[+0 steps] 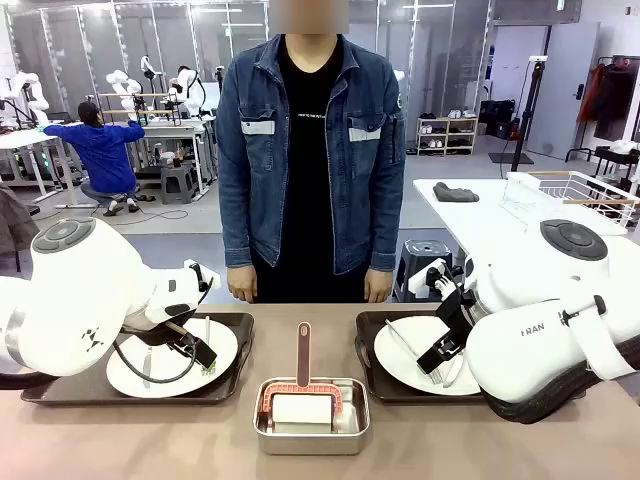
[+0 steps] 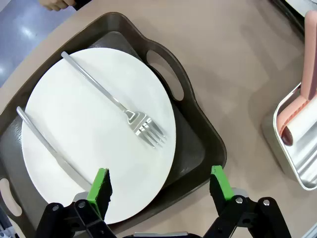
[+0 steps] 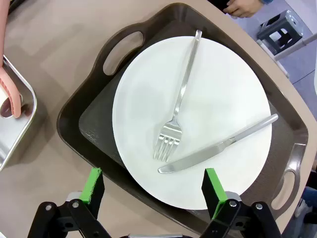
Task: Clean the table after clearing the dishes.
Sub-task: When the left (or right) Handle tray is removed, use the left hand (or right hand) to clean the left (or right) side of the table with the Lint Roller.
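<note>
— What is seen from the front?
— A beige surface [image 1: 450,445] is seen, with a person [image 1: 310,150] standing at its far edge. Two dark trays are set on it. The left tray [image 1: 60,392] carries the left plate [image 1: 226,350], and the right tray [image 1: 366,335] carries the right plate [image 1: 395,365]. Between the trays, nearer the camera, a steel pan [image 1: 312,440] is placed, and a roller [image 1: 303,352] with a pink handle is stood in it. The left fingers [image 1: 200,352] are held over the left plate, the right fingers [image 1: 440,352] over the right plate.

— And from the left wrist?
— The left fingers [image 2: 101,186] are seen spread wide and released, with nothing grasped. One pad is held over the near rim of the left plate [image 2: 74,124], the other just past the corner of the left tray [image 2: 198,144]. A fork [image 2: 114,101] and a knife [image 2: 49,148] are laid apart on the plate. The pan [image 2: 292,163] and the roller [image 2: 309,49] are seen at the right edge, on the surface [image 2: 237,59].

— And from the right wrist?
— The right fingers [image 3: 214,191] are likewise spread and released. One pad is held over the rim of the right plate [image 3: 223,89], the other over the surface [image 3: 49,49] beside the right tray [image 3: 94,124]. A fork [image 3: 181,99] and a knife [image 3: 223,146] are laid on the plate. The tines are close to the blade tip, but whether they touch cannot be told. A corner of the pan [image 3: 15,134] is seen at the left edge.
</note>
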